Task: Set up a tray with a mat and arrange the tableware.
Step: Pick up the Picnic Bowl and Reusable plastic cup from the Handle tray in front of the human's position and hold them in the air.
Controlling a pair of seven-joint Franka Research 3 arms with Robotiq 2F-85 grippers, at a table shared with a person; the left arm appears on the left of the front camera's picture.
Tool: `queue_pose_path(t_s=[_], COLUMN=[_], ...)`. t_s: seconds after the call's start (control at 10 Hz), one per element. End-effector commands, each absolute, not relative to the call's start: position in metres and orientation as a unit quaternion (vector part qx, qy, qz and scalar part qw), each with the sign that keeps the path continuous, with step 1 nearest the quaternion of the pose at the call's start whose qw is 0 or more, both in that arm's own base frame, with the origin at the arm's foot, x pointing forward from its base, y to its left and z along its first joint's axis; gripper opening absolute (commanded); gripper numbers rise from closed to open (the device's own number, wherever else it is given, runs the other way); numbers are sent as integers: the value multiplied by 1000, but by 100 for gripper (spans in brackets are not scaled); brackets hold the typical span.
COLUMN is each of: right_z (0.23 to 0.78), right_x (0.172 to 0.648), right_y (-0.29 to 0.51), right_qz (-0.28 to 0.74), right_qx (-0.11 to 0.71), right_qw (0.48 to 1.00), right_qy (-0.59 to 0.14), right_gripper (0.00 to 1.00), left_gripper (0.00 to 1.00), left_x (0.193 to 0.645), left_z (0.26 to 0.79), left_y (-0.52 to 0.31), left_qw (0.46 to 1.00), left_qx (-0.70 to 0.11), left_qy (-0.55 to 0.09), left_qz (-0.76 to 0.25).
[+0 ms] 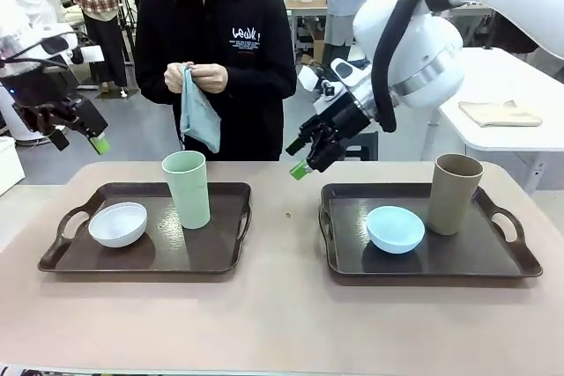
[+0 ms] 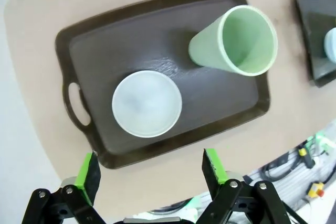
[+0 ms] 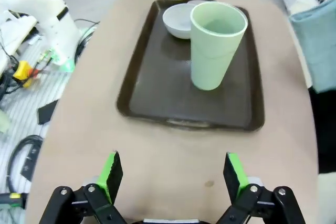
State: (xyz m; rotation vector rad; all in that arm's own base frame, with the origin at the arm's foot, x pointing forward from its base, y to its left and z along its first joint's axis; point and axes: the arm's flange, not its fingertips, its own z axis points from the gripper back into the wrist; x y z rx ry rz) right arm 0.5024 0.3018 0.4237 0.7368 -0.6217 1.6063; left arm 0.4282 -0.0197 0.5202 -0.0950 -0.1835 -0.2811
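Two dark brown trays sit on the table. The left tray (image 1: 207,257) holds a white bowl (image 1: 118,224) and a pale green cup (image 1: 187,188). The right tray (image 1: 493,257) holds a light blue bowl (image 1: 395,228) and a tan-brown cup (image 1: 454,193). A person behind the table holds a light blue cloth mat (image 1: 199,116) in both hands. My left gripper (image 1: 95,142) hangs open high above the table's left end, looking down on the white bowl (image 2: 147,103) and green cup (image 2: 236,40). My right gripper (image 1: 301,167) stands open above the gap between the trays, facing the green cup (image 3: 216,43).
A small dark speck (image 1: 287,214) lies on the tan tabletop (image 1: 282,323) between the trays. A white side table (image 1: 507,99) with a folded beige cloth (image 1: 499,113) stands at the back right. Cables lie on the floor (image 3: 21,156) beside the table.
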Motion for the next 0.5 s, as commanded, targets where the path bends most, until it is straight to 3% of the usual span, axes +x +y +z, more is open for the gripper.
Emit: queue_pose_path(t_s=[0.0,0.2,0.4], right_z=[399,382,362], right_x=[509,509,515], right_y=[331,350,375], right_qz=[715,714,703], right_qx=[294,299,371], right_qw=[544,528,510], right_qy=[-326,-349,-329], right_gripper=[100,100,100], left_gripper=[100,100,100], left_x=[440,450,459], left_z=[513,504,494], left_y=[-13,-1,12], left_qw=[990,993,995], left_qx=[-18,-9,-9], left_qy=[-55,-39,-31], left_qz=[-131,-111,-97])
